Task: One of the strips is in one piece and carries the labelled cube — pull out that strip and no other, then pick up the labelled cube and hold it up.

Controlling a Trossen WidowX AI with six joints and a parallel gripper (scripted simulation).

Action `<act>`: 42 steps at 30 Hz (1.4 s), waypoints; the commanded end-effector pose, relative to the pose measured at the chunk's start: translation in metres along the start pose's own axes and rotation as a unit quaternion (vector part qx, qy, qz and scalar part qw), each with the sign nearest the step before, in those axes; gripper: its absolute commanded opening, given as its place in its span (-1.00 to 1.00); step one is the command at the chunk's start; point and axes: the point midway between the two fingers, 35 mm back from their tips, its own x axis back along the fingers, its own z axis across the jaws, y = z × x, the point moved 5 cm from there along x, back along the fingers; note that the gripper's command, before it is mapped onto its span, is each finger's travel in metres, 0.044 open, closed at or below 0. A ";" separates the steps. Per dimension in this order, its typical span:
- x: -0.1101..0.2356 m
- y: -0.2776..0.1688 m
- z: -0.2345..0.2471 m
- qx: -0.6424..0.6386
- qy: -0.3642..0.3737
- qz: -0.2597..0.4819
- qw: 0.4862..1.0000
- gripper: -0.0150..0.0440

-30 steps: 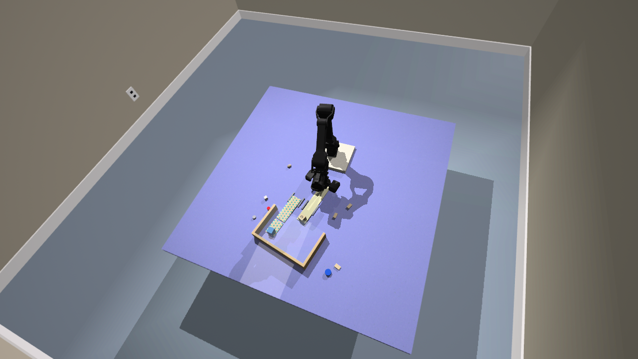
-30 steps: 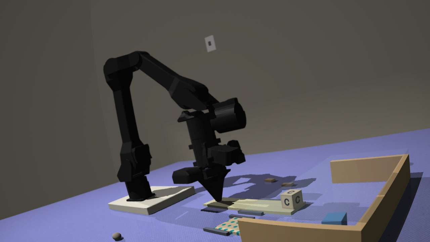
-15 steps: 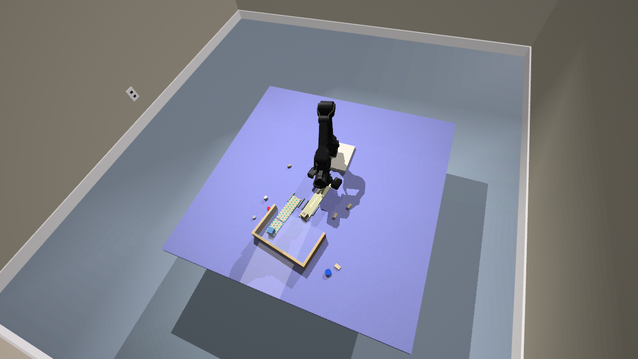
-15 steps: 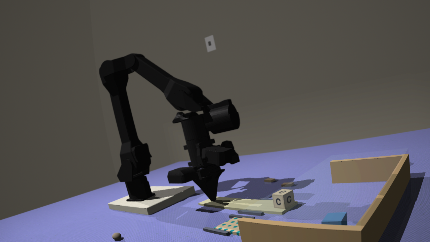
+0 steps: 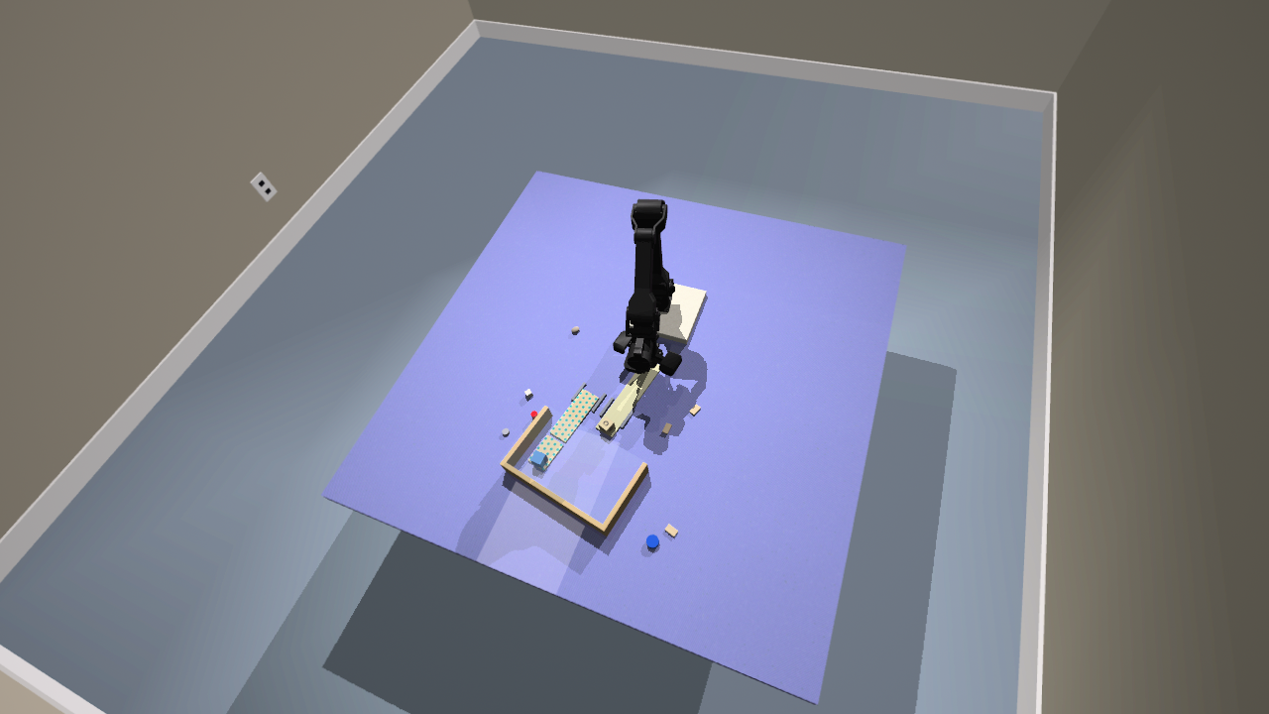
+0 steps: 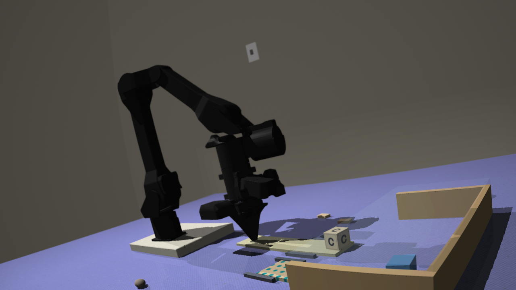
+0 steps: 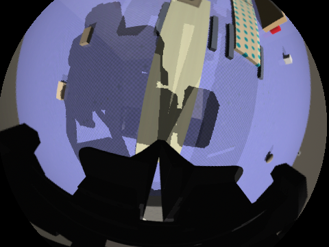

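Observation:
A plain cream strip [image 5: 621,408] [image 6: 299,247] [image 7: 183,51] lies flat on the purple mat, reaching out of the open side of a three-sided wooden fence [image 5: 567,501] [image 6: 465,230]. The cube labelled C [image 5: 606,426] [image 6: 336,238] stands on the strip's far end. My gripper [image 5: 642,374] [image 6: 254,238] [image 7: 160,143] is shut, and its tips press down on the strip's near end. A teal-dotted strip [image 5: 572,416] [image 6: 275,269] [image 7: 247,32] lies beside it, with a blue cube [image 5: 538,458] [image 6: 401,261] on its far part inside the fence.
Short dark bars [image 6: 301,255] [image 7: 213,32] lie between the strips. Small tan blocks [image 5: 694,409] [image 5: 671,530], a blue disc [image 5: 651,540], a red bit [image 5: 533,414] and a grey ball [image 6: 140,282] are scattered about. The arm's cream base plate [image 6: 180,245] lies behind.

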 end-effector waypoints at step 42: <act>0.041 0.045 -0.003 -0.086 -0.005 0.016 0.996 0.49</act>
